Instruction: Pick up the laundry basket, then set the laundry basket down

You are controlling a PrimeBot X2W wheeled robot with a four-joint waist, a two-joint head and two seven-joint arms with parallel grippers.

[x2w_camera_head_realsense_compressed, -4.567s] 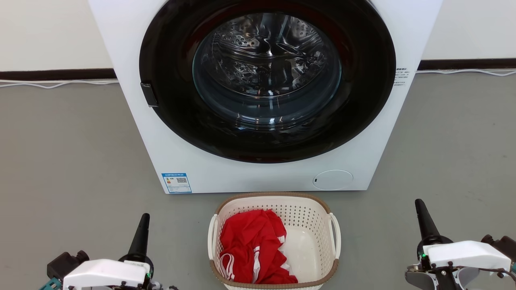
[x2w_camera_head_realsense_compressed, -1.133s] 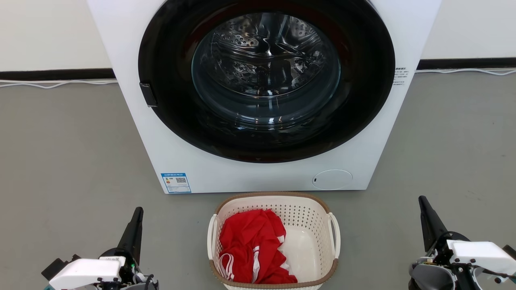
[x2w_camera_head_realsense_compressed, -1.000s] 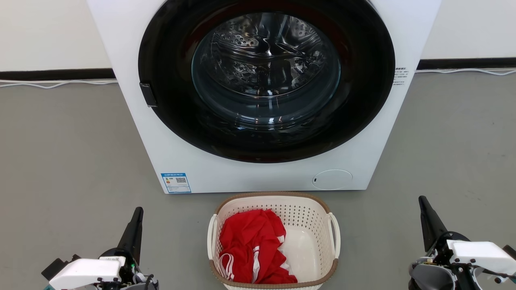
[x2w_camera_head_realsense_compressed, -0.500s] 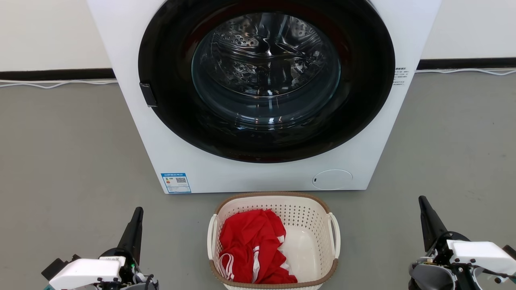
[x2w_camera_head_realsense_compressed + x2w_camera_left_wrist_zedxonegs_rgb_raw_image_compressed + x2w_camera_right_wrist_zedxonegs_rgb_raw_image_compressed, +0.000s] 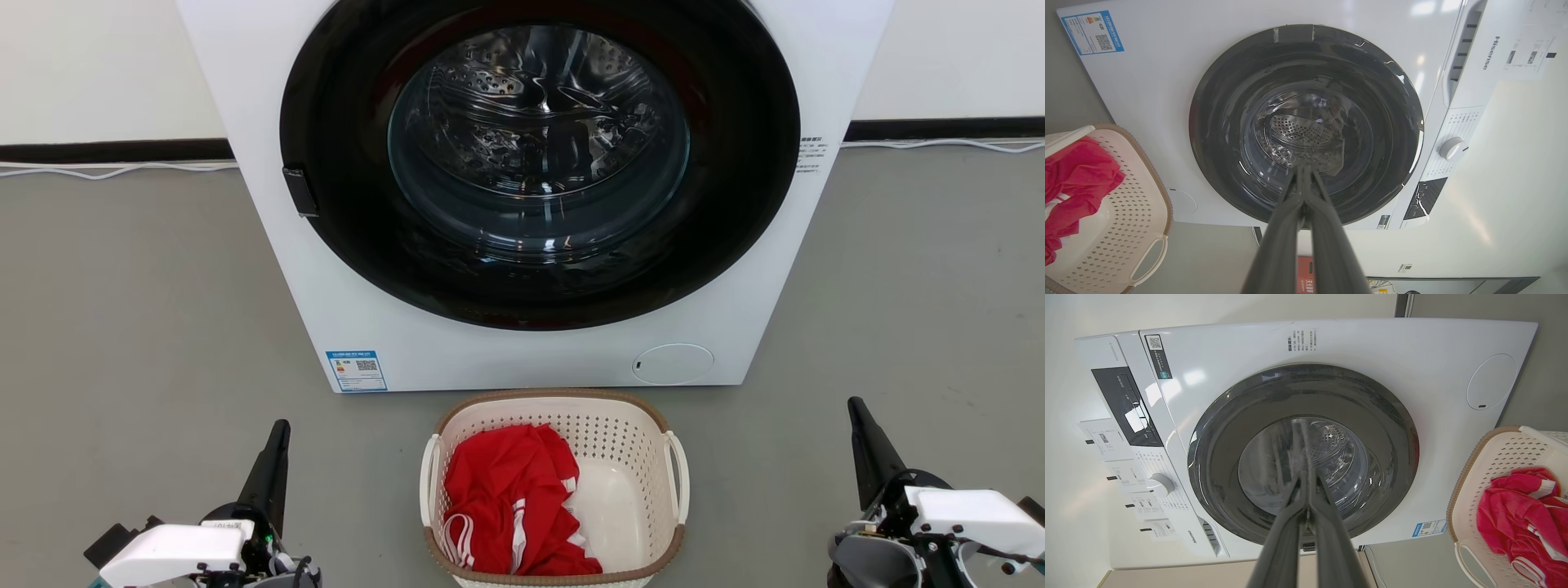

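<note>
the laundry basket [image 5: 612,437] sits upright on the floor [image 5: 122,327], just in front of the washing machine [image 5: 490,359] and close to its closed door, with a crumpled red garment [image 5: 506,490] heaped in its left half. the left claw [image 5: 279,433] hangs low to the basket's left and the right claw [image 5: 857,412] low to its right, each well apart from it and pointing towards the machine. in the left wrist view the two long fingers [image 5: 1282,237] lie pressed together with nothing between them, and the right wrist view shows that claw's fingers [image 5: 1286,531] the same way, together and empty. neither claw touches the basket or its two white side handles [image 5: 426,482]. as a judgement, this fits two stages alike: the basket waiting on the floor to be lifted, or the basket already put back down with the claws drawn clear. the pictures do not settle which. what can be said is that the basket is light, perforated plastic with a loose load on one side, so its handles are the natural holds.
</note>
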